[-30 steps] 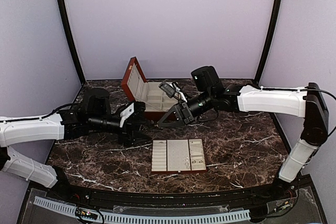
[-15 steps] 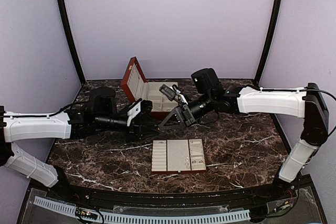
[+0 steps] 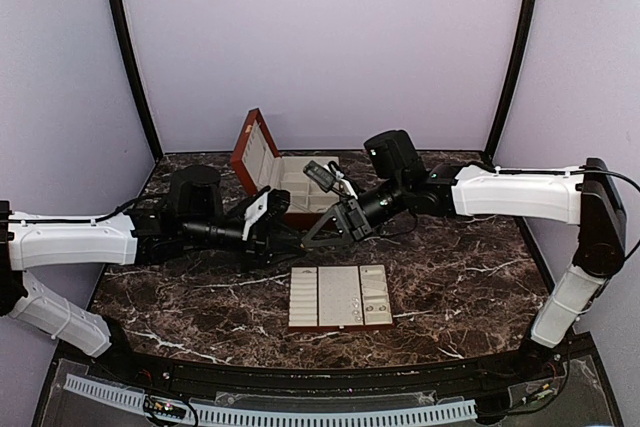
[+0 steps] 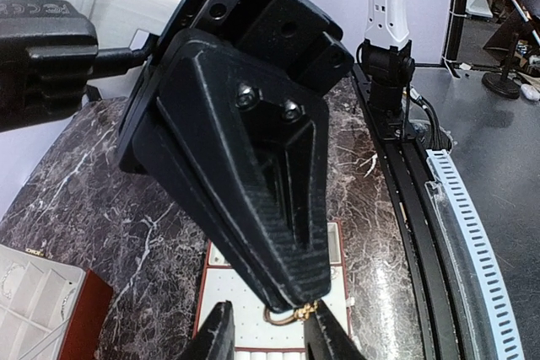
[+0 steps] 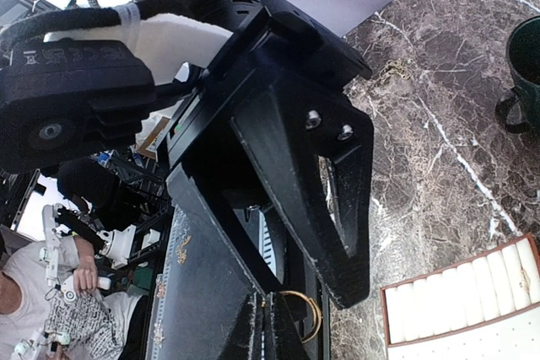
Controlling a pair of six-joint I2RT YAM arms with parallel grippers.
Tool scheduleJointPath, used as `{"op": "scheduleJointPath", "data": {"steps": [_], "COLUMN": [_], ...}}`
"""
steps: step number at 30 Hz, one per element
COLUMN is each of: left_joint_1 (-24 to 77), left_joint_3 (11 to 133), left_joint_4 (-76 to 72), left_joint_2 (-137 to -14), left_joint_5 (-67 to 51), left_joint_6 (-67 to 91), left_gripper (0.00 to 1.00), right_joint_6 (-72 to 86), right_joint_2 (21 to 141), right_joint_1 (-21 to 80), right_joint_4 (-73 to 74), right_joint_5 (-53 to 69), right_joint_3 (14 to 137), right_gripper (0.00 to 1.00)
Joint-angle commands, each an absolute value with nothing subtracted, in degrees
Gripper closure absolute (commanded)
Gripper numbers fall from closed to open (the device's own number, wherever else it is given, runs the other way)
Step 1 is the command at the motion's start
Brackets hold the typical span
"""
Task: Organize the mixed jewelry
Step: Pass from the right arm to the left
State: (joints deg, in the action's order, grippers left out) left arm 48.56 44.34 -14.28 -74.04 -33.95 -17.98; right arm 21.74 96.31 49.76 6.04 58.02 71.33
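Handover posture above surface (image 3: 450, 267), between box (image 3: 258, 155) and tray (image 3: 303, 299). Left gripper (image 4: 270, 335): jaws wide, straddling gold ring (image 4: 291, 316). Right gripper (image 5: 261, 326): jaws pinched on ring, offering it tip-first, probably so left can regrip it at a better angle for a tray slot.

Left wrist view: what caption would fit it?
Right gripper holds a gold ring between the fingers of the open left gripper.

Left tool (image 3: 287, 233) and right tool (image 3: 311, 238) tips together between open red-brown box (image 3: 262, 159) and cream tray (image 3: 338, 298)
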Motion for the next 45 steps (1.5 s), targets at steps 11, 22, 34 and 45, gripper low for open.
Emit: {"op": "scheduleJointPath", "data": {"steps": [11,22,34,45], "left_joint_1": [48.91,48.93,48.62,47.15], "left_joint_3": [45.42,44.79,48.41,48.81], "left_joint_4": [-15.57,-15.55,-9.49,-10.61], "left_joint_2": [-73.03,-72.68,-78.4,-79.49], "left_joint_5": [-36.23,-36.08,-29.72,-33.97], "left_joint_6": [-16.79,-15.41,-0.46,10.58], "left_gripper": [0.88,1.0,1.0,1.0], "right_joint_6": [21.7,21.63,19.81,8.08], "right_joint_2": [96.51,95.96,90.85,88.78], "right_joint_1": [49.48,49.19,46.98,50.14], "right_joint_4": [5.05,4.4,4.84,14.6], "right_joint_5": [56.29,54.05,44.5,30.94], "right_joint_3": [71.02,70.15,68.52,69.16], "right_gripper": [1.0,1.0,0.69,0.66]}}
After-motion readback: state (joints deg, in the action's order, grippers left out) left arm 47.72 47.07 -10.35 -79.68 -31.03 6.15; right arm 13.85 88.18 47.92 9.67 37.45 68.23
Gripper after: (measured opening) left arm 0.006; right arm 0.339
